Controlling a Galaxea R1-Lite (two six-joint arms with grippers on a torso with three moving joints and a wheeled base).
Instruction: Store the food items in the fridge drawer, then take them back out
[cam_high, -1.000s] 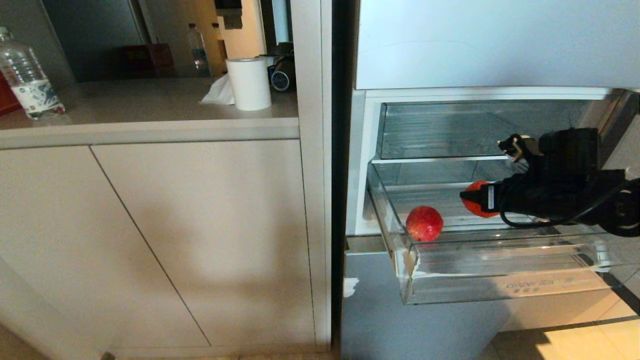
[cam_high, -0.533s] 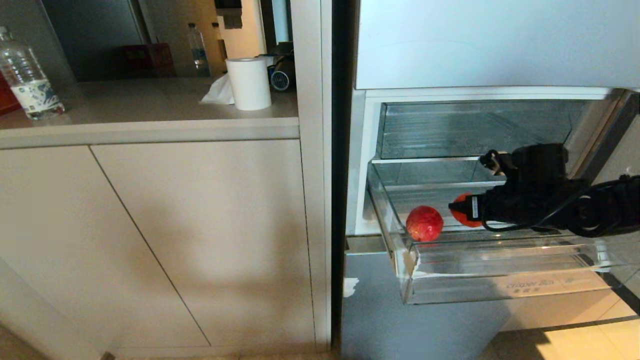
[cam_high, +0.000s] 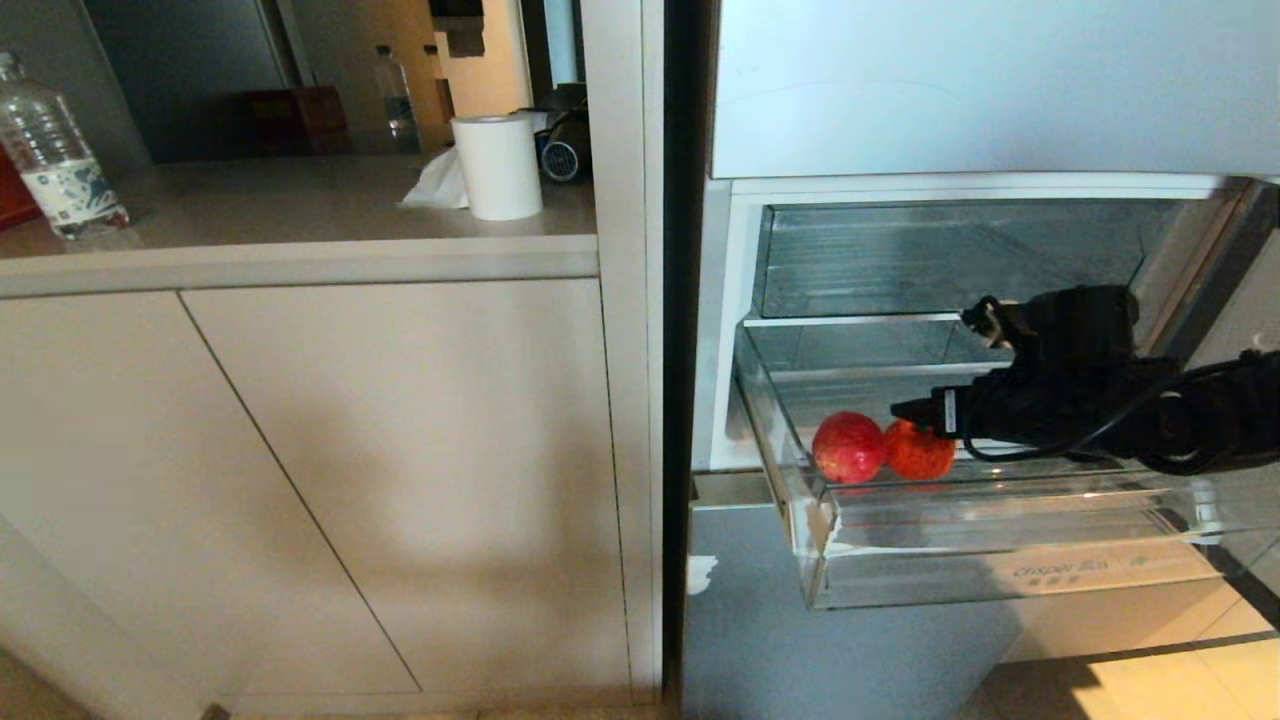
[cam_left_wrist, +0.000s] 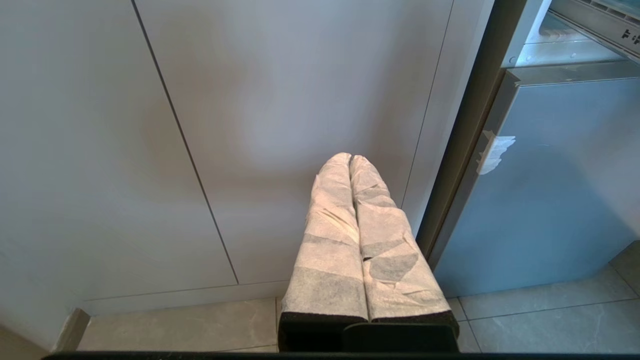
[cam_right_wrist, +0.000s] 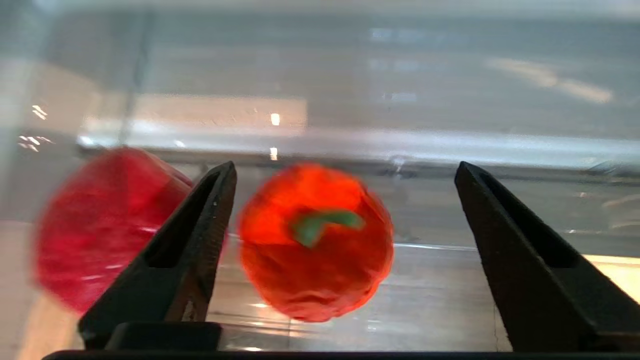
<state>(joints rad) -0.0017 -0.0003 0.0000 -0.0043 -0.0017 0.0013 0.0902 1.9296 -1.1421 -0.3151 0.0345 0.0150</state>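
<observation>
The clear fridge drawer (cam_high: 1000, 560) stands pulled out. On its bottom a dull pinkish-red round fruit (cam_high: 848, 447) lies near the left wall, and a bright red tomato-like piece (cam_high: 920, 452) with a green stem rests against it. My right gripper (cam_high: 905, 410) hovers just above and right of the tomato piece, open. In the right wrist view the tomato piece (cam_right_wrist: 315, 240) lies free between the spread fingers of the right gripper (cam_right_wrist: 345, 167), with the round fruit (cam_right_wrist: 100, 225) beyond one finger. My left gripper (cam_left_wrist: 350, 157) is shut and empty, parked low before the cabinet.
A fridge shelf (cam_high: 950, 260) sits above the drawer and a silver-blue door panel (cam_high: 800, 640) below it. Left of the fridge stand beige cabinet doors (cam_high: 400, 450) under a counter holding a paper roll (cam_high: 497, 167) and a water bottle (cam_high: 55, 160).
My right gripper came left and down over the drawer and opened. The tomato piece left its fingers and now lies on the drawer bottom against the round fruit.
</observation>
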